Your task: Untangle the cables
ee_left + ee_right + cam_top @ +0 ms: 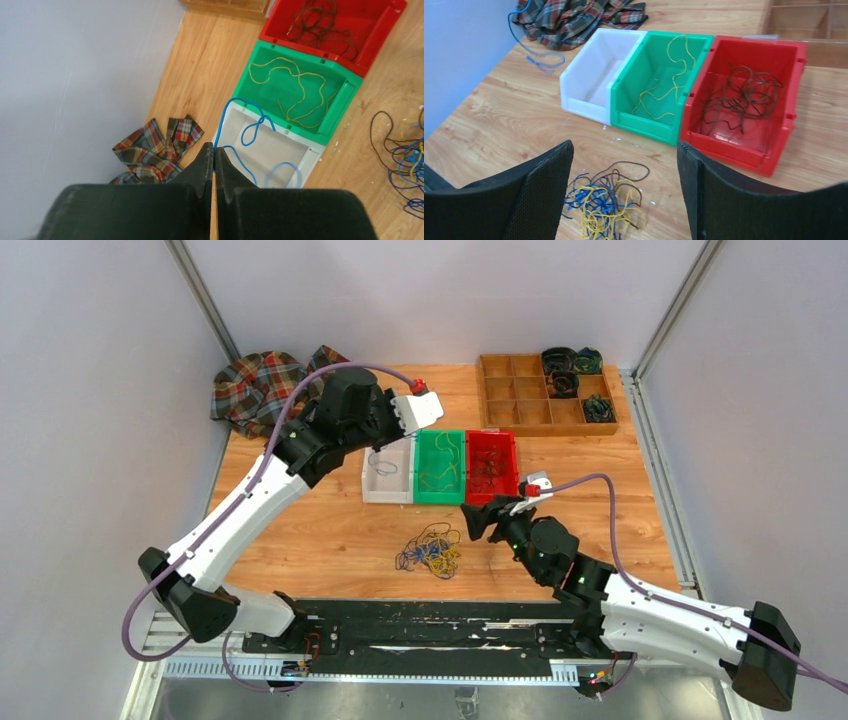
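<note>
Cable tangle (430,552) before green bin (440,497); plaid cloth (262,390), wooden tray (545,392) beyond

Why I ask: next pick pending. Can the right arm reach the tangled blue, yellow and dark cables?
Likely yes: the right pincer stands open facing the tangled blue, yellow and dark cables, nothing between them.

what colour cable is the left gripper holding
Blue cable, pinched in the left gripper; clearest in left wrist view.
</note>
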Controlling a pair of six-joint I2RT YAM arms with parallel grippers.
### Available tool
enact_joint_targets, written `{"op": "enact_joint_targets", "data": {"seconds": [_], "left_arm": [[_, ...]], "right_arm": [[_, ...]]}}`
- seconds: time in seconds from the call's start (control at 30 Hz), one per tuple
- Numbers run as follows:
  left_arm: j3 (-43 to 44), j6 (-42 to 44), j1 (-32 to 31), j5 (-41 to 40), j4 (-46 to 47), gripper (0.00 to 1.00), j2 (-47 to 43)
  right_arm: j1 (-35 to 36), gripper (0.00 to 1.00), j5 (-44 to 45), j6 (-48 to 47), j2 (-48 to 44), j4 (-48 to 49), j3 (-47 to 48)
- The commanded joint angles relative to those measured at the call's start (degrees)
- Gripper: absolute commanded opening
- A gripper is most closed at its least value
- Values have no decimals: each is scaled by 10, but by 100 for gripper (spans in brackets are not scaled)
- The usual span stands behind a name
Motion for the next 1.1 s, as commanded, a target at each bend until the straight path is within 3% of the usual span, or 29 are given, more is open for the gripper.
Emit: {"op": "enact_joint_targets", "data": {"seconds": [0.0,0.4,1.07], "left_arm": [[-11,9,21,-7,26,1,29],[-57,23,71,-8,66,1,97],[-109,-3,98,-32,116,1,170]], "right_arm": [[-10,75,52,-10,-28,-47,-13],[-17,74,72,-18,-56,-81,-11],[-31,74,68,-20,-88,-134,-2]]}}
